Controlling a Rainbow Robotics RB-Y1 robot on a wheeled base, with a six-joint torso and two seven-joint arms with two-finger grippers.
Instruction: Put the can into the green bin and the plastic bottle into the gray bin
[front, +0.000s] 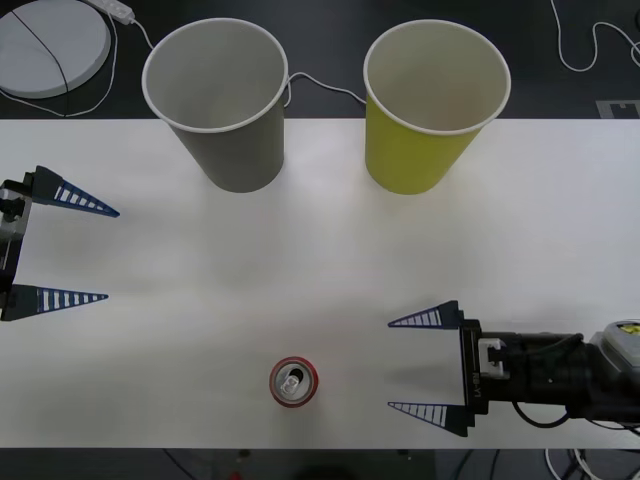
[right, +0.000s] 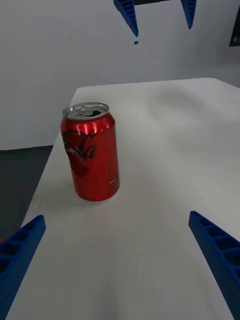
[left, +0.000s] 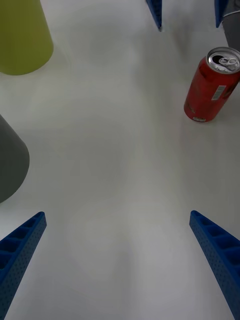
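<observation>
Standing upright near the table's front edge, the can (front: 294, 382) is just beside the right gripper (front: 422, 365), whose fingers are spread apart; left gripper (front: 78, 250) waits far off, fingers apart too.

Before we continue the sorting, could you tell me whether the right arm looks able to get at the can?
Probably yes: the right end effector is open and pointed toward the upright can, bare table between them.

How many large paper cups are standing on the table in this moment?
2. The gray bin stands at the table's far edge, left of centre; the green bin stands beside it to the right, apart from it. Both upright.
</observation>
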